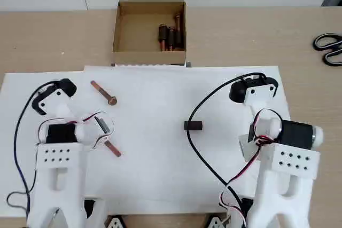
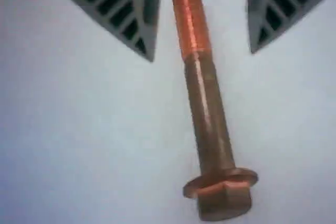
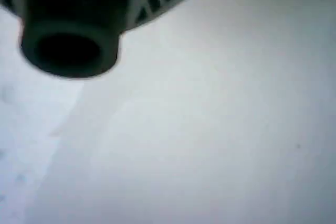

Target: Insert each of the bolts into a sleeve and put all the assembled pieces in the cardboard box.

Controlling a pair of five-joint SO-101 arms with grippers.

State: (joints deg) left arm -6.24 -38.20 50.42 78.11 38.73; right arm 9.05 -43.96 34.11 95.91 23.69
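Plainly, left end effector's (image 2: 201, 45) open fingers (image 2: 126, 14) flank bolt (image 2: 207, 114); right end effector (image 3: 105, 9) grips sleeve (image 3: 68, 51).

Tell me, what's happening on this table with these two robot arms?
The left gripper hangs open over a copper bolt lying on the white sheet, its fingers either side of the threaded end. The right gripper appears to hold a black sleeve. A second bolt and a spare sleeve lie loose on the sheet. A few assembled pieces already sit in the cardboard box.
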